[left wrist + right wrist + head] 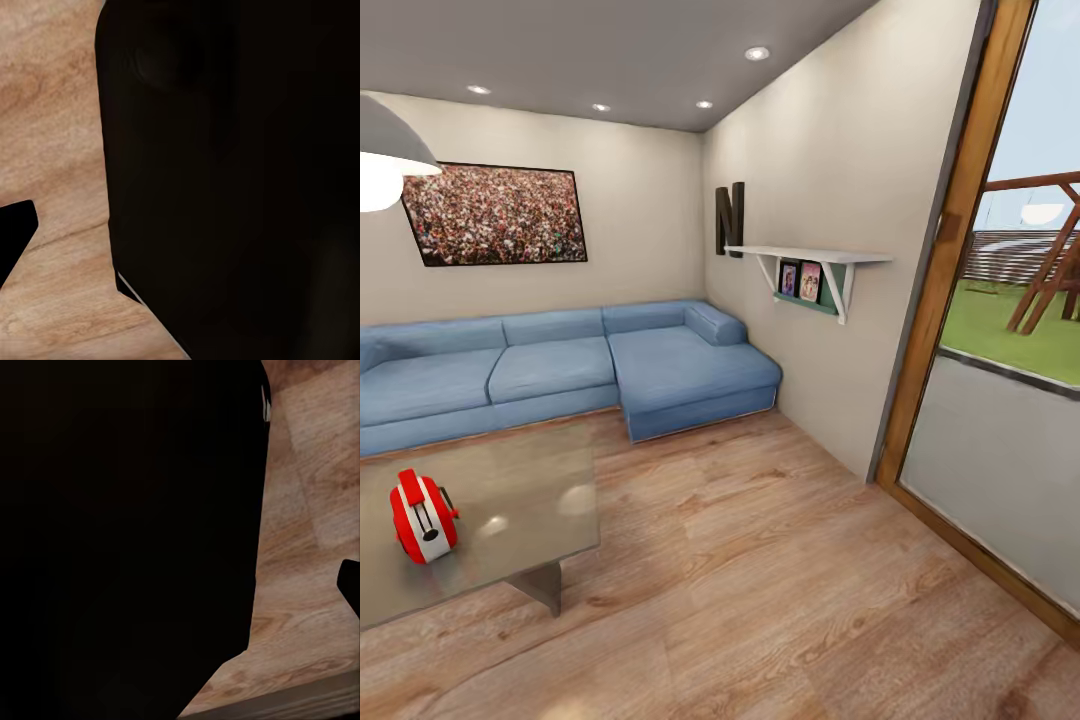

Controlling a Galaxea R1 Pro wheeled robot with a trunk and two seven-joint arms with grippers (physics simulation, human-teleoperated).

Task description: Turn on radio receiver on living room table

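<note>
One radio receiver (424, 517) on table (550, 490), blue sofa (560, 365) behind, jaws' state can't tell.

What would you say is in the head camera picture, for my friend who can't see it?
A small red radio receiver with white trim stands on a low glass-topped table at the lower left of a living room. Behind it a blue L-shaped sofa lines the far wall under a crowd photo; wood floor runs to a glass door on the right.

Beige walls, wood plank floor (780, 560) — blue L-shaped sofa (560, 365), wall shelf (810, 262), glass door (1010, 330).
</note>
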